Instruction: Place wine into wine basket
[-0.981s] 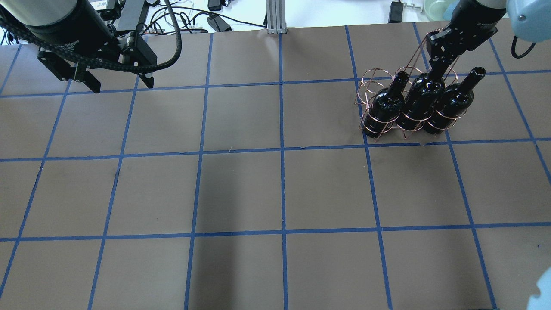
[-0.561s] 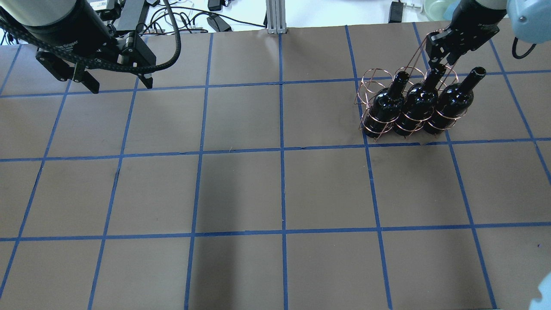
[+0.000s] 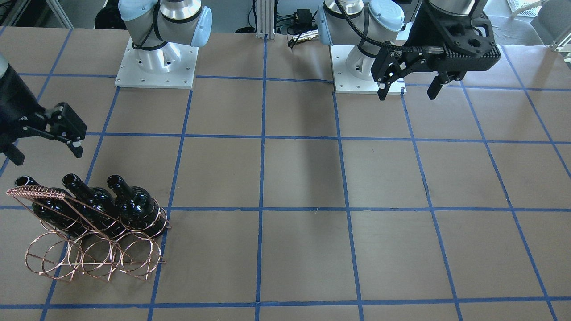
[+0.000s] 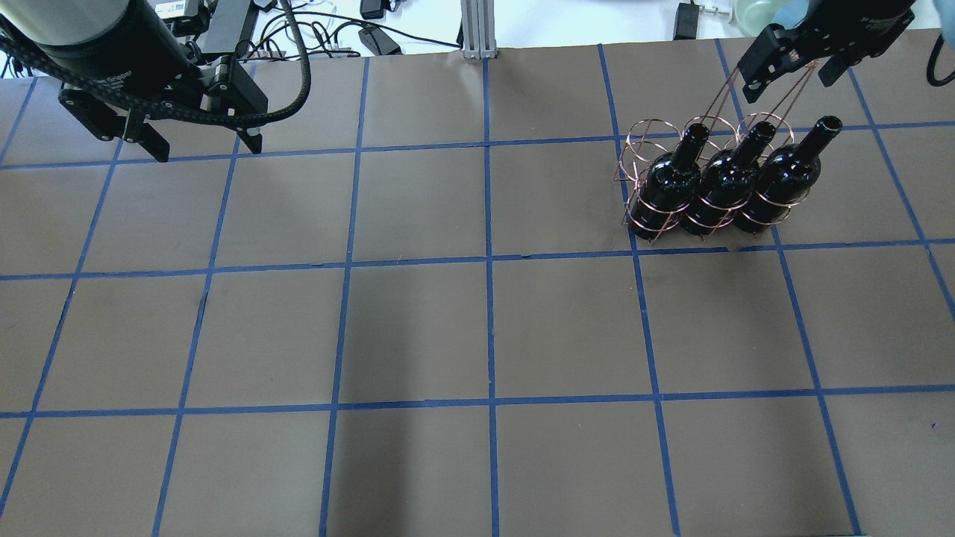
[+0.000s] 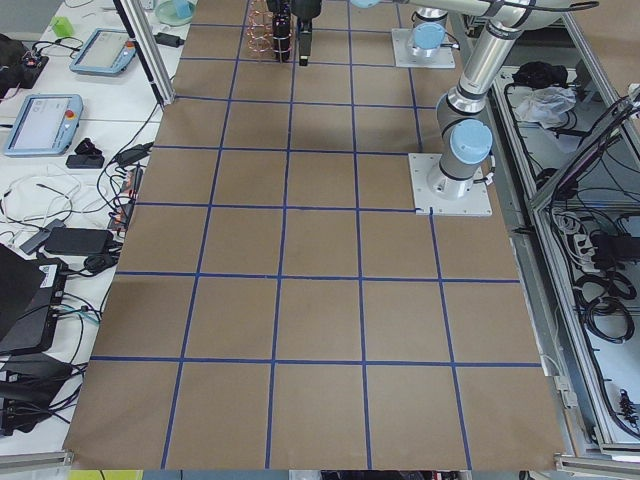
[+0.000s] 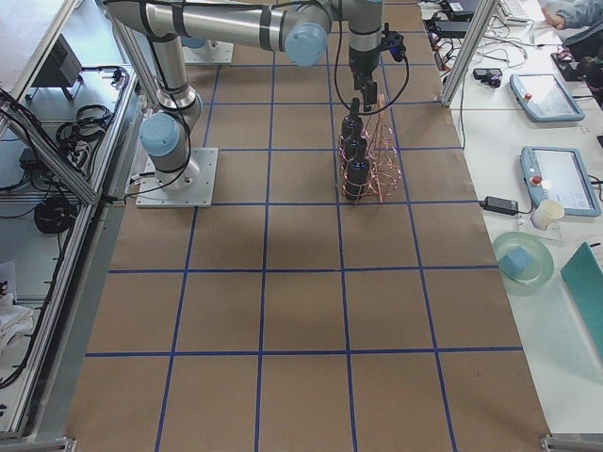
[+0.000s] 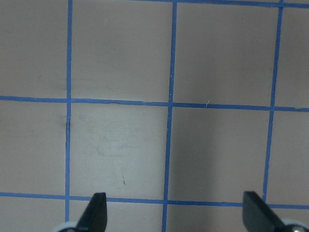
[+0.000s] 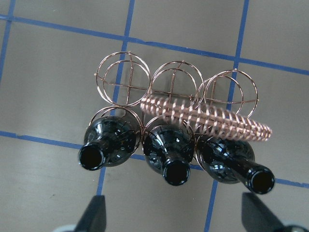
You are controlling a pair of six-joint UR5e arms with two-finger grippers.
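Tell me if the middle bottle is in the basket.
In. The middle bottle stands upright inside a ring of the basket, clear of the open right gripper.

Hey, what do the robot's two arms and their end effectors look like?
Both the left arm and right arm are silver tubes with pale blue joint caps on white base plates. The left end effector and right end effector are black with two fingers each. A black braided cable runs to the left one, which carries small white lettering.

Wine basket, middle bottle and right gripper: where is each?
wine basket (image 8: 212,120): right wrist view, coiled handle.
middle bottle (image 4: 725,179): overhead view, shoulder.
right gripper (image 4: 787,86): overhead view, midway between fingertips.
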